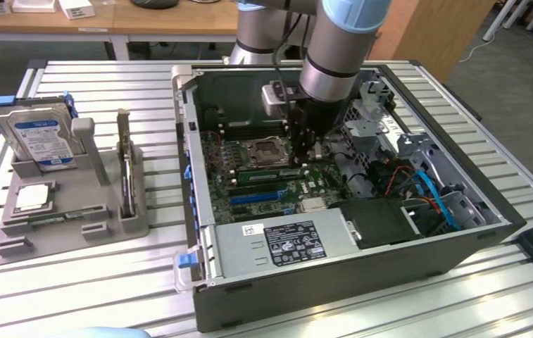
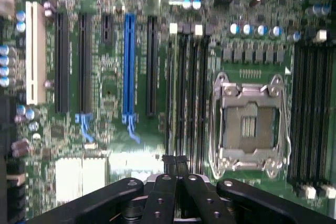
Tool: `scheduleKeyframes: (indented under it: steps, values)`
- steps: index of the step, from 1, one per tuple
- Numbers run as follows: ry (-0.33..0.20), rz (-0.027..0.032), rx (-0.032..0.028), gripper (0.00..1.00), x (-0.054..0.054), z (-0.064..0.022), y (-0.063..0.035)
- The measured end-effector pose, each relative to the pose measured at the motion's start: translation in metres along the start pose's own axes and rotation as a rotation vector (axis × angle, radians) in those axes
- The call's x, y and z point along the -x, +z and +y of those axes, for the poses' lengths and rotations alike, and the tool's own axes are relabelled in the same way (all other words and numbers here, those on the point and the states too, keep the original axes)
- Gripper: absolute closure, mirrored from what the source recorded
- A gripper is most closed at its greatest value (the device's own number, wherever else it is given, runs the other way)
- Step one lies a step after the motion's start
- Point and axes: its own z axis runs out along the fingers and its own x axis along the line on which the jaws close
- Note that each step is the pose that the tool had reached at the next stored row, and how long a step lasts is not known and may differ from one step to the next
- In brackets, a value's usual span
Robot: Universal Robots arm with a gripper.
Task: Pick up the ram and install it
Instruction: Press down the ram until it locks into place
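Note:
A slim green ram stick (image 1: 266,171) lies along a memory slot just in front of the CPU socket (image 1: 268,149), inside the open computer case. My gripper (image 1: 308,156) hangs straight down over the end of that stick on the exterior view's right. In the wrist view its black fingers (image 2: 157,192) are pressed together, the gripper (image 2: 176,163) shut over the end of the black memory slots (image 2: 189,98). Whether the tips touch the stick I cannot tell. Another green ram stick (image 1: 52,219) lies in the grey tray.
The grey tray (image 1: 106,236) at the exterior view's left holds a silver hard drive with a blue label (image 1: 39,137) and a tall dark upright card (image 1: 127,165). The case walls (image 1: 341,282), power supply (image 1: 280,243), drive cage and blue cables (image 1: 435,197) crowd around the motherboard.

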Motion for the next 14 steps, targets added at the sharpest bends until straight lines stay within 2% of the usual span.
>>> scheduleKeyframes:
  steps: [14]
  values:
    - [0.000, -0.0002, 0.0000, 0.90, 0.000, 0.0409, 0.0010]
